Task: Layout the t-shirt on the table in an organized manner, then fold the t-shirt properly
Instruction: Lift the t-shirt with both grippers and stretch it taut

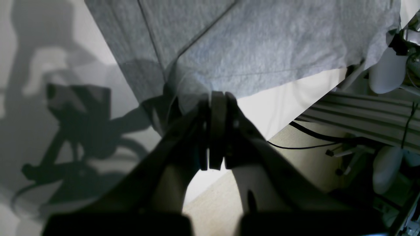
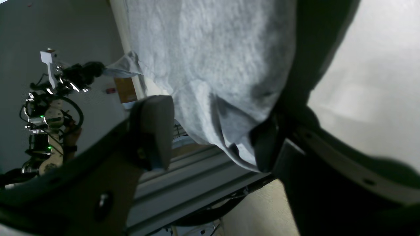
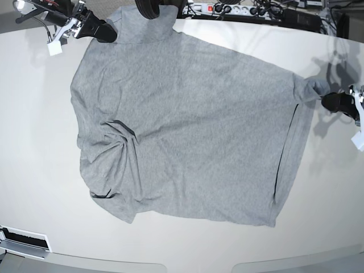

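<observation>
The heather-grey t-shirt (image 3: 193,131) lies spread plain side up across the off-white table (image 3: 40,170), with a bunch of creases at its left. At the right edge of the base view, my left gripper (image 3: 333,100) is shut on a pulled-out corner of the shirt. The left wrist view shows its jaws (image 1: 216,98) pinching the grey fabric (image 1: 262,42) near the table edge (image 1: 279,108). My right gripper (image 3: 107,32) sits at the shirt's far left corner. In the right wrist view it (image 2: 210,127) stands open, the shirt's edge (image 2: 213,65) lying between the fingers and touching the right one.
A black round object (image 3: 152,8) hangs above the shirt's far edge. A power strip with cables (image 3: 227,8) runs behind the table. An aluminium frame rail (image 1: 354,114) and cables lie below the table's edge.
</observation>
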Robot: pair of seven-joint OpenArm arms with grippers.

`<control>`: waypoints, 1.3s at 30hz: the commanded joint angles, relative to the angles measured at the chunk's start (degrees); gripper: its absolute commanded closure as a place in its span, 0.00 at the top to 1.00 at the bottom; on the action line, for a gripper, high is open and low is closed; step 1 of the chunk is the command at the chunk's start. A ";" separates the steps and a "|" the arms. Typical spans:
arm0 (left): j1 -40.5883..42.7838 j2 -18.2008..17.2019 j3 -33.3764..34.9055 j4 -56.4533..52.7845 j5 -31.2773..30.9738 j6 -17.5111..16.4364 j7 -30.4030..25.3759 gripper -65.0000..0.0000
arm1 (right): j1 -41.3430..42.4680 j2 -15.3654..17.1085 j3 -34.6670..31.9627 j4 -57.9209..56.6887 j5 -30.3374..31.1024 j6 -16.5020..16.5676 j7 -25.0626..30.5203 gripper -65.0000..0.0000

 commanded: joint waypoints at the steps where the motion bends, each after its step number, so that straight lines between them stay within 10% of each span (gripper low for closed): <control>1: -0.72 -1.77 -0.79 0.52 -1.09 -0.32 -0.61 0.00 | -0.17 0.66 0.15 0.76 -0.15 -0.05 0.24 0.47; 6: -0.72 -1.77 -0.79 0.52 -2.34 -0.32 -0.59 0.00 | -0.20 0.68 0.15 3.93 4.13 -0.05 -0.94 0.00; 23: -0.02 -2.54 -0.81 14.40 -7.40 -0.32 11.66 0.00 | -13.25 10.40 0.52 44.65 6.15 -0.05 -1.09 0.00; 39: 21.40 -18.25 -0.81 41.83 -5.81 0.94 11.66 0.00 | -22.82 14.27 14.05 50.86 5.40 -0.05 -1.09 0.00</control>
